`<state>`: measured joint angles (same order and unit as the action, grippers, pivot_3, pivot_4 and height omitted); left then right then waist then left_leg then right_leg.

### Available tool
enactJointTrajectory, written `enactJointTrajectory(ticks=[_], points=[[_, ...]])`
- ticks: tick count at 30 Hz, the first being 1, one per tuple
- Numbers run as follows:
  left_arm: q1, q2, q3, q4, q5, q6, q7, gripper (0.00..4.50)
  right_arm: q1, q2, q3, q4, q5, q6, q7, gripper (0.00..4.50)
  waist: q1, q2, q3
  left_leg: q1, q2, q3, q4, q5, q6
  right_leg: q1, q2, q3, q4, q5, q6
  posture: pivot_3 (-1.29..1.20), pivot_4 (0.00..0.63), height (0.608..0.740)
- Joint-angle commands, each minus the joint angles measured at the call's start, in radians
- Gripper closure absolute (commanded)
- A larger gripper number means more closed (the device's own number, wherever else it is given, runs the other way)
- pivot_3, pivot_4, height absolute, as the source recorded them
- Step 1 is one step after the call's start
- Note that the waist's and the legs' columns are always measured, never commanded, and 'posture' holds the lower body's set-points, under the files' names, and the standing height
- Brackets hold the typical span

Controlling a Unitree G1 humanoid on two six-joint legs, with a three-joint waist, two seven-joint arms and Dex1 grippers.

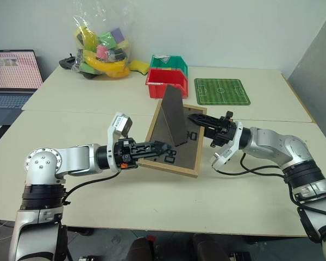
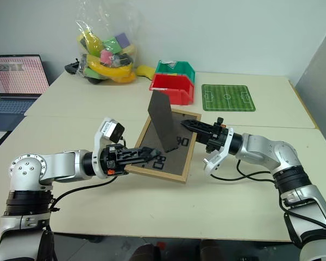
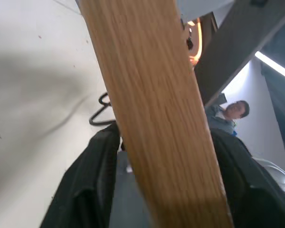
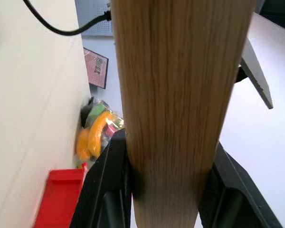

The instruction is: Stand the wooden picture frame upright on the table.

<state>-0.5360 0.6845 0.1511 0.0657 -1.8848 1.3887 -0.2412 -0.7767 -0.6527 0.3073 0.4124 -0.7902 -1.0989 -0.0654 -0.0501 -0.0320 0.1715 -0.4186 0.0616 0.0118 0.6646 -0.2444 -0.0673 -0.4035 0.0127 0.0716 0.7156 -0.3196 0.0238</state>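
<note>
The wooden picture frame [image 1: 182, 155] hangs tilted just above the table [image 1: 152, 206], with its dark back board facing up and its fold-out stand [image 1: 174, 114] sticking up. My right gripper [image 1: 194, 118] is shut on the frame's right rail [image 4: 175, 95], and both fingers [image 4: 107, 190] press against the wood. My left gripper [image 1: 160, 147] is at the frame's near left corner. Its fingers [image 3: 92, 190] straddle the light-wood rail [image 3: 156, 118] with a gap on one side, so it is open.
Behind the frame stand a red bin [image 1: 167, 84] and a green bin [image 1: 170, 61]. A green football-pitch mat [image 1: 221, 91] lies to their right. A bag of toys [image 1: 100, 49] and a laptop [image 1: 13, 76] are at the far left. A person [image 3: 230, 116] is in the background.
</note>
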Motion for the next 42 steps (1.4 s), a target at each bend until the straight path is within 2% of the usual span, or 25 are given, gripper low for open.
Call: enactJointTrajectory(ticks=[1,3,5,7,9,11,14,17,18,21,24,27,29,32,36,39,42], points=[[0.049,0.062,0.062,-0.008,-0.022,-0.078,0.043,1.03,0.003,-0.021,0.024,-0.009,0.292,-0.015,0.125,3.18,-0.002,0.000,0.000,0.000,0.000,0.000,0.000,0.000,0.000,0.000,0.000,0.000,0.000,0.000,0.000,0.00,0.150,0.740],[0.112,0.096,0.114,-0.039,0.014,-0.116,0.051,0.55,0.034,-0.019,0.069,-0.018,0.494,0.052,0.266,3.18,-0.006,0.000,0.000,0.000,0.001,0.000,0.000,0.000,0.000,0.000,0.000,0.000,0.000,0.000,0.000,0.00,0.150,0.740],[0.174,0.145,0.161,-0.141,0.151,-0.158,0.020,0.08,0.076,0.007,0.101,-0.051,0.748,0.220,0.468,3.18,-0.007,0.000,0.000,0.001,0.002,-0.001,0.000,0.000,0.000,0.001,0.000,0.000,0.000,0.000,0.000,0.00,0.150,0.740],[0.213,0.180,0.199,-0.238,0.236,-0.196,-0.005,0.00,0.098,0.047,0.100,-0.084,0.937,0.388,0.627,3.18,-0.006,0.000,0.001,0.001,0.003,-0.002,0.000,-0.001,0.002,0.002,0.000,-0.001,-0.001,0.000,0.000,0.00,0.150,0.740],[0.249,0.196,0.226,-0.316,0.291,-0.236,-0.014,0.00,0.098,0.087,0.086,-0.096,1.040,0.501,0.734,3.18,-0.005,0.001,0.001,0.001,0.003,-0.003,0.000,-0.001,0.003,0.002,-0.001,-0.001,0.000,0.000,0.000,0.00,0.150,0.740],[0.288,0.181,0.260,-0.386,0.340,-0.290,0.020,0.00,0.086,0.137,0.074,-0.075,1.114,0.597,0.829,3.18,-0.003,0.000,0.001,0.002,0.002,-0.003,0.000,-0.001,0.004,0.005,-0.003,-0.003,-0.001,0.000,0.000,0.00,0.150,0.740],[0.373,0.192,0.259,-0.487,0.549,-0.386,0.009,0.00,0.072,0.197,0.055,-0.040,1.179,0.721,0.951,3.18,-0.001,0.000,0.001,0.003,0.002,-0.005,-0.001,-0.001,0.004,0.006,-0.002,-0.004,-0.002,0.000,0.000,0.00,0.150,0.740],[0.444,0.200,0.253,-0.563,0.706,-0.477,-0.054,0.00,0.046,0.261,0.009,0.021,1.250,0.950,0.990,3.18,0.002,0.000,0.001,0.003,0.001,-0.004,-0.001,-0.001,0.004,0.007,-0.001,-0.004,-0.003,0.000,0.000,0.00,0.150,0.740],[0.468,0.197,0.249,-0.599,0.759,-0.518,-0.082,0.00,0.020,0.295,-0.019,0.083,1.288,1.073,0.992,3.18,0.003,0.000,0.001,0.003,0.001,-0.004,-0.001,-0.001,0.005,0.007,-0.001,-0.004,-0.003,0.000,0.000,0.00,0.150,0.740],[0.507,0.184,0.213,-0.657,0.903,-0.619,-0.127,0.00,-0.032,0.359,-0.073,0.229,1.318,1.262,1.030,3.18,0.006,0.000,0.001,0.003,0.001,-0.003,-0.001,-0.001,0.005,0.006,0.000,-0.004,-0.003,0.000,-0.001,0.00,0.150,0.740],[0.505,0.158,0.171,-0.673,0.972,-0.663,-0.154,0.00,-0.076,0.402,-0.119,0.350,1.305,1.375,1.069,3.18,0.016,0.001,0.001,0.003,0.000,-0.002,-0.002,-0.001,0.005,0.006,0.002,-0.004,-0.004,-0.001,-0.001,0.00,0.150,0.740],[0.498,0.140,0.150,-0.676,1.000,-0.676,-0.175,0.00,-0.096,0.424,-0.163,0.404,1.281,1.406,1.078,3.18,0.016,0.001,0.001,0.003,0.000,-0.001,-0.002,-0.002,0.006,0.006,0.002,-0.003,-0.004,-0.001,-0.001,0.00,0.150,0.740],[0.489,0.130,0.139,-0.674,1.010,-0.680,-0.192,0.00,-0.096,0.429,-0.181,0.417,1.262,1.408,1.080,2.48,0.016,0.001,0.001,0.003,0.000,-0.001,-0.002,-0.002,0.006,0.006,0.002,-0.003,-0.004,-0.001,-0.001,0.00,0.150,0.740],[0.479,0.125,0.122,-0.655,1.036,-0.689,-0.222,0.00,-0.067,0.416,-0.190,0.381,1.235,1.404,1.095,1.98,0.016,0.001,0.001,0.003,0.000,-0.001,-0.002,-0.002,0.006,0.005,0.003,-0.003,-0.004,-0.001,-0.001,0.00,0.150,0.740],[0.438,0.120,0.102,-0.612,1.064,-0.688,-0.261,0.00,0.017,0.356,-0.190,0.221,1.200,1.418,1.096,0.93,0.018,0.001,0.001,0.003,0.000,-0.001,-0.003,-0.002,0.006,0.005,0.003,-0.003,-0.004,-0.001,-0.001,0.00,0.150,0.740],[0.396,0.131,0.098,-0.558,1.078,-0.685,-0.302,0.00,0.129,0.241,-0.174,0.023,1.107,1.400,1.047,0.16,0.023,0.001,0.001,0.002,0.000,-0.001,-0.002,-0.002,0.006,0.005,0.003,-0.004,-0.004,-0.001,-0.001,0.00,0.150,0.740],[0.347,0.168,0.105,-0.476,1.079,-0.650,-0.350,0.00,0.236,0.121,-0.214,-0.302,1.108,1.534,0.992,0.03,0.023,0.001,0.001,0.001,0.000,-0.002,-0.002,-0.002,0.006,0.005,0.002,-0.004,-0.005,-0.001,-0.001,0.00,0.150,0.740]])
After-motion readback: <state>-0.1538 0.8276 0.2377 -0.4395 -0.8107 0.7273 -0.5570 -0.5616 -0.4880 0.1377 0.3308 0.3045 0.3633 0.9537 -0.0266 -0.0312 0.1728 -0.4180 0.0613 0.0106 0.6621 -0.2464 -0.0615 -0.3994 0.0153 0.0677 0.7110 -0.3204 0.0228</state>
